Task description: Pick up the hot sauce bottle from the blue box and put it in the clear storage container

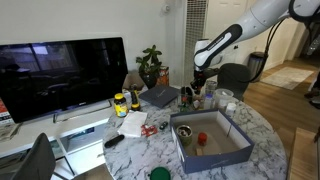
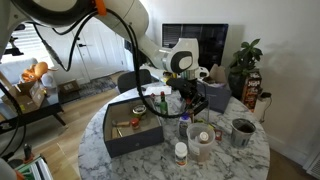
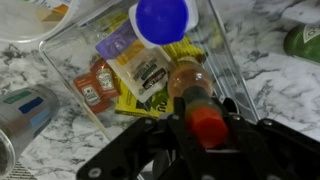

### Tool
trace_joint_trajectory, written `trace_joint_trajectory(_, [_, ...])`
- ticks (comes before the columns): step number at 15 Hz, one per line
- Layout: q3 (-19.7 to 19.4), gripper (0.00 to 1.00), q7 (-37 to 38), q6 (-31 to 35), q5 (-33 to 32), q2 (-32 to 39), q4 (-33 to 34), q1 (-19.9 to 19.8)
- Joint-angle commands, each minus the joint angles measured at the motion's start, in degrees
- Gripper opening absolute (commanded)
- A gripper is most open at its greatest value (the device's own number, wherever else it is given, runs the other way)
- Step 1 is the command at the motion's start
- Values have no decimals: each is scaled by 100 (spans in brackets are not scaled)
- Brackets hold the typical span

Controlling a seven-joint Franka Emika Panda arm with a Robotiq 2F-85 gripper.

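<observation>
My gripper point(image 3: 205, 118) is shut on the hot sauce bottle point(image 3: 190, 85), a small bottle of orange-brown sauce with a red cap. In the wrist view it hangs over the clear storage container point(image 3: 62, 62), which holds ketchup and sauce packets point(image 3: 140, 68) and a blue-lidded item point(image 3: 163, 18). The gripper point(image 1: 197, 88) is at the far side of the round marble table, and it also shows in an exterior view point(image 2: 187, 95). The blue box point(image 1: 212, 152) stands open nearer the table's front and also shows in an exterior view point(image 2: 122, 140).
Around the gripper stand jars, bottles and cups point(image 2: 199, 138), a dark mug point(image 2: 242, 130), a plant point(image 1: 151, 66) and a yellow container point(image 1: 120, 103). A TV point(image 1: 62, 75) is behind the table. A green item point(image 3: 303, 40) lies right of the container.
</observation>
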Motion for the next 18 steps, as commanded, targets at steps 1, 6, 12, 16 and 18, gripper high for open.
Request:
trace_joint_trajectory(1, [-185,8,97,-332,-302,-4,-55,209])
trace_joint_trajectory(6, [-86,57,14,-406,-266,-82,-118,207])
trace_joint_trajectory(12, [-74,99,-36,-248,-204,-617,-262,152])
trace_joint_trajectory(16, [-8,100,-286,-41,-151,-1418,-572,89])
trace_joint_trajectory(18, [255,100,-1091,261,209,-1953,-955,-125])
